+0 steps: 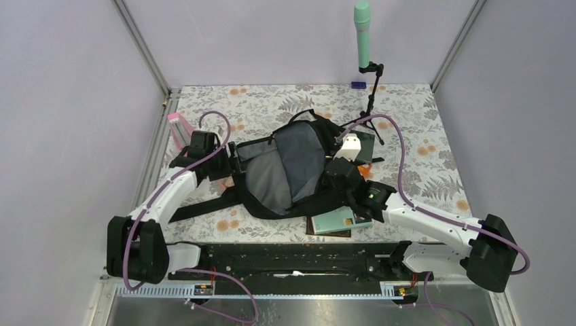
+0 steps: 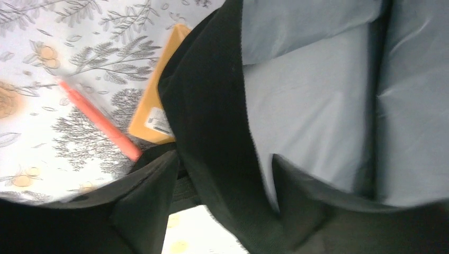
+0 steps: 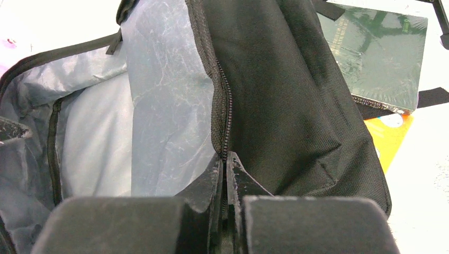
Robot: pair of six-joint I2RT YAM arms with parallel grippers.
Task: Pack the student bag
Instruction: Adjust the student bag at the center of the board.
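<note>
Two arms flank the student bag (image 1: 285, 170), which lies open at the middle of the floral bench (image 1: 421, 115). Its grey lining faces the overhead camera and its black straps lie out toward 7 o'clock. My right hand (image 3: 225, 182) sits at the bag's 3 o'clock rim, and its wrist camera shows both fingers pressed together on the zipper edge, pinching the black fabric where lining meets outer shell. My left hand (image 1: 232, 164) is at the 9 o'clock rim, right against the bag's mouth. Its own camera is filled with black fabric and grey lining, and its fingers stand open, holding nothing. On the bench beside that rim lie a yellow packet (image 2: 153, 100), partly under the bag's edge, and a red pen (image 2: 98, 119) just beside it. A dark green book (image 3: 381, 58) lies at the bag's 2 o'clock with an orange item (image 3: 391, 138) beneath it, and a teal notebook (image 1: 337, 220) lies at 5 o'clock.
</note>
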